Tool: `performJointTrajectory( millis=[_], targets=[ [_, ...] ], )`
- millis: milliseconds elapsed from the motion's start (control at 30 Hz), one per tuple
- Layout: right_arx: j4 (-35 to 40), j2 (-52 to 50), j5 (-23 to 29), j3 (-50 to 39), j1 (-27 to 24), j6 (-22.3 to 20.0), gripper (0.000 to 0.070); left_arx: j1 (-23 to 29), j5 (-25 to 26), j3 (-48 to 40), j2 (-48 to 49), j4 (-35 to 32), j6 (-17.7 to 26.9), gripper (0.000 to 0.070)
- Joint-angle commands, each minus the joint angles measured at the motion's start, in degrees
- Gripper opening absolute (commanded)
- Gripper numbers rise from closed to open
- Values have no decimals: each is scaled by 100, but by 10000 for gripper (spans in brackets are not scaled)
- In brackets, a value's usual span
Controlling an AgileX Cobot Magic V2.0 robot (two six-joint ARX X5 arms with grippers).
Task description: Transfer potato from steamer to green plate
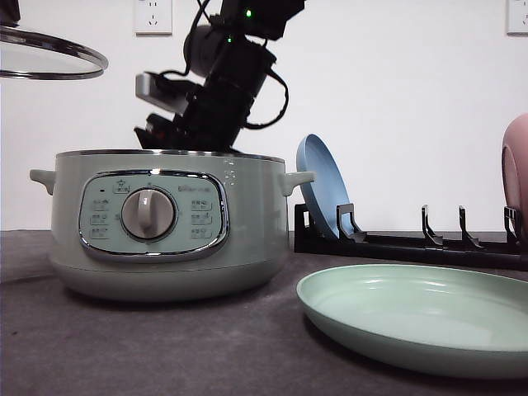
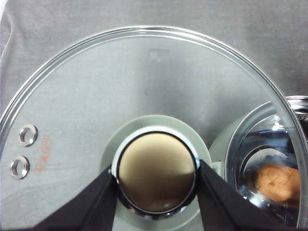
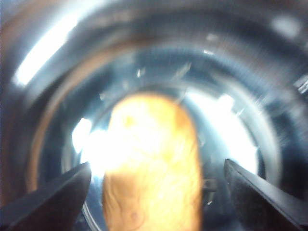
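Note:
The sage-green steamer (image 1: pixel 165 223) stands open at the left of the table. The orange-brown potato (image 3: pixel 151 168) lies on its shiny floor (image 3: pixel 231 57). My right gripper (image 3: pixel 158 163) is down inside the pot, open, with one finger on each side of the potato and a gap on both sides. My left gripper (image 2: pixel 156 171) is shut on the knob (image 2: pixel 156 159) of the glass lid (image 1: pixel 49 58), which it holds high to the left of the steamer. Through the lid I see the potato (image 2: pixel 276 182) in the pot (image 2: pixel 293 102). The green plate (image 1: pixel 421 318) lies at the front right.
A black dish rack (image 1: pixel 412 243) behind the green plate holds a blue plate (image 1: pixel 323 186) on edge. A pink dish (image 1: pixel 517 177) shows at the right edge. The right arm (image 1: pixel 223 82) comes down over the steamer's rim from above.

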State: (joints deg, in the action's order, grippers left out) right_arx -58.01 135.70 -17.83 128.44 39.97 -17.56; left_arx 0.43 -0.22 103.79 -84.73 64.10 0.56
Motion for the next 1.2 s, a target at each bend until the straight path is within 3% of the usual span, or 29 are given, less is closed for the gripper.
performJointTrajectory(
  millis=[0,100,267,433,600,867,1067,1167],
  targets=[
    [20,157,-15,20,38,41,554,0,-7,264,0,-233,2,0],
    [38,157,-12,-79,33,44,527,0,-6,264,0,-233,3,0],
    [165,157,-16,-83,33,76,272,0,-7,264,0,-235,4,0],
    [223,155,-17,-59,33,111,180,0,-7,264,-7,-239,4,0],
    [73,63,-10,206,27,128,174,0,-7,264,-15,-240,3,0],
    [-1219,-305,7,1127,-40,127,174,0,-7,264,-33,-245,2,0],
    [-1648,-795,41,1317,-46,103,174,0,-7,264,-33,-235,2,0],
    [-2004,-1078,392,1299,-48,105,174,0,-7,264,-33,-239,2,0]
  ],
)
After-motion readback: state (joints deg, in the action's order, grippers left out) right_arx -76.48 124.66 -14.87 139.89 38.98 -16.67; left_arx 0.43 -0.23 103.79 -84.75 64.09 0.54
